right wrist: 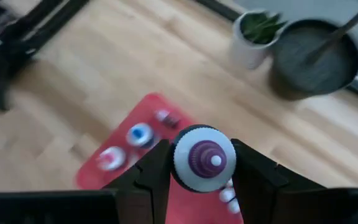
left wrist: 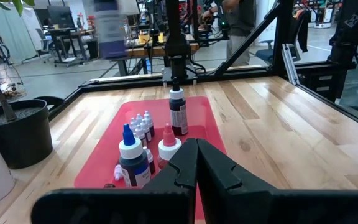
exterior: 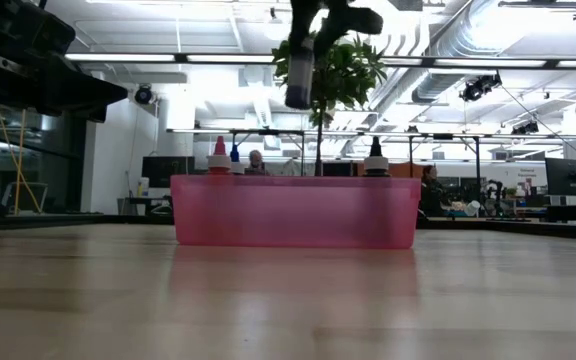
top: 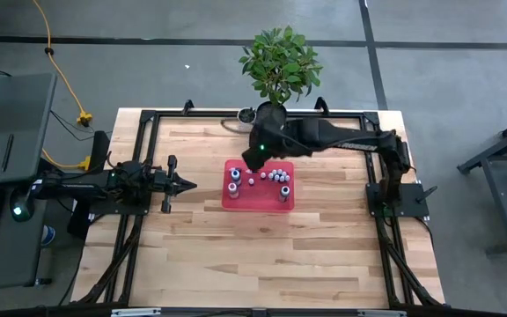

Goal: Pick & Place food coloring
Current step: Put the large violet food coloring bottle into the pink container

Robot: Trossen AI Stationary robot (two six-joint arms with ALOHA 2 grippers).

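Right claw is gripping a bottle up above the red tray's far edge; left claw is pinched closed, parked near the bench's left edge.

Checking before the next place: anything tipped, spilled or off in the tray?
One small bottle lies on its side. The other bottles in the red tray stand upright, with no spill visible. The right gripper holds one bottle above the tray; the left gripper waits beside it, shut.
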